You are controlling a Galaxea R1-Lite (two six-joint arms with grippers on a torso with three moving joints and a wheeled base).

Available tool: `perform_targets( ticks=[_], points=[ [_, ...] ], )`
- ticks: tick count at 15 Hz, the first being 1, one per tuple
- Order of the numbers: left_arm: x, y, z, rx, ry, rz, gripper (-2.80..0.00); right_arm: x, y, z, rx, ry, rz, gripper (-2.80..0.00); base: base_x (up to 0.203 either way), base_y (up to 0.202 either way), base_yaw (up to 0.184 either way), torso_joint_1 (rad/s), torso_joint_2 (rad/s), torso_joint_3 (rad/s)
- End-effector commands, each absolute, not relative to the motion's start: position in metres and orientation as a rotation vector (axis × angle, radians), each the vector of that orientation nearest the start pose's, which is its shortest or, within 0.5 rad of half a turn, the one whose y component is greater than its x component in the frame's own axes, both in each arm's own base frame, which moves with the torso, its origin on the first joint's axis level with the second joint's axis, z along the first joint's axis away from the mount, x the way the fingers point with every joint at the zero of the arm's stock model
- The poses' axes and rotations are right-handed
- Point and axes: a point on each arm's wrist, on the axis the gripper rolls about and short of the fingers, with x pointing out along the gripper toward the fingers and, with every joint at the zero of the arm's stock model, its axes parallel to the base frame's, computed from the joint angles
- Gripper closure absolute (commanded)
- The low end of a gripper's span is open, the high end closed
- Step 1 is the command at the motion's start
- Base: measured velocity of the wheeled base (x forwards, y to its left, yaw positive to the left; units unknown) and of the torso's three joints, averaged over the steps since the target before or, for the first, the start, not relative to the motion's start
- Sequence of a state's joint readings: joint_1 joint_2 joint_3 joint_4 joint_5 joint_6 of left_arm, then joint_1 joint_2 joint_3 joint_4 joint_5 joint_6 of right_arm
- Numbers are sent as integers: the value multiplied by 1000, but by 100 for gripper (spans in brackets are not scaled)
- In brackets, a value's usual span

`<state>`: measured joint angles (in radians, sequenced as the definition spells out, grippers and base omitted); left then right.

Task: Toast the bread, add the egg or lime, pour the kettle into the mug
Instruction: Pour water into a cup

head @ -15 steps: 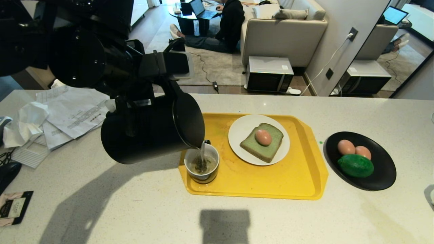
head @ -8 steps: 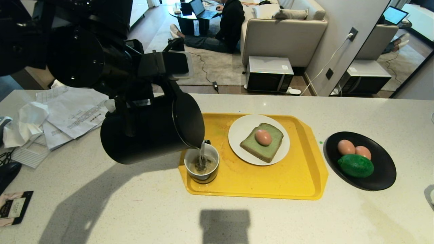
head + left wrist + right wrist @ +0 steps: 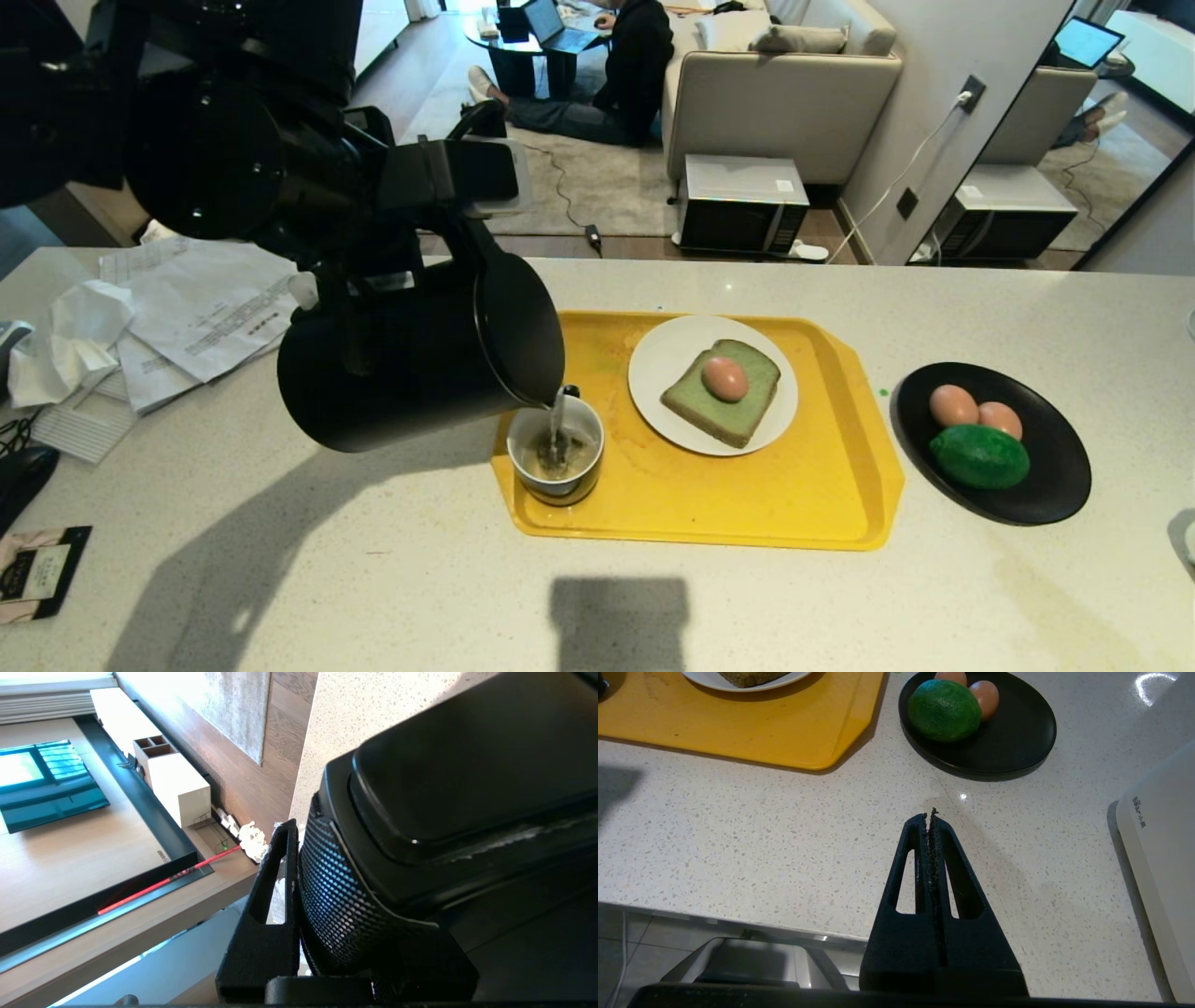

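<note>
The black kettle (image 3: 411,364) hangs tipped over the left end of the yellow tray (image 3: 822,485). A thin stream of water (image 3: 557,415) runs from its spout into the mug (image 3: 557,457). My left gripper (image 3: 359,280) is shut on the kettle's handle (image 3: 336,882), and one finger (image 3: 275,872) presses against its textured side. On a white plate (image 3: 663,359) lies the green bread (image 3: 738,411) with the egg (image 3: 725,378) on top. The lime (image 3: 978,455) lies on a black plate (image 3: 1055,485) beside two eggs. My right gripper (image 3: 930,816) is shut and empty, above the counter's front edge.
Papers (image 3: 201,308) and a crumpled tissue (image 3: 70,341) lie at the counter's left. A white appliance (image 3: 1162,858) stands at the far right near my right gripper. Beyond the counter a person (image 3: 625,70) sits on the floor by a sofa.
The kettle keeps the same tilt and the water keeps running into the mug. Neither arm has moved.
</note>
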<state>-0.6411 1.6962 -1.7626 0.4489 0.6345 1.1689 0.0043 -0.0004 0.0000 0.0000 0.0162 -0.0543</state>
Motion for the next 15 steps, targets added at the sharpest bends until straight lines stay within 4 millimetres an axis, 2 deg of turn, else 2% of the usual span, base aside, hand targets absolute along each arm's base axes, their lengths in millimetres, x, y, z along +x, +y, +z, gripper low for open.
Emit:
perform_targets(
  ticks=[1, 9, 15],
  points=[
    [245, -166, 349, 1391, 272, -185, 0, -23, 0, 75, -55, 1, 22, 0, 0, 0, 0, 0, 0, 0],
    [243, -165, 345, 1349, 283, -196, 0, -23, 0, 75, -55, 1, 22, 0, 0, 0, 0, 0, 0, 0],
    [231, -156, 348, 1250, 281, -180, 0, -23, 0, 75, -55, 1, 22, 0, 0, 0, 0, 0, 0, 0]
  ],
)
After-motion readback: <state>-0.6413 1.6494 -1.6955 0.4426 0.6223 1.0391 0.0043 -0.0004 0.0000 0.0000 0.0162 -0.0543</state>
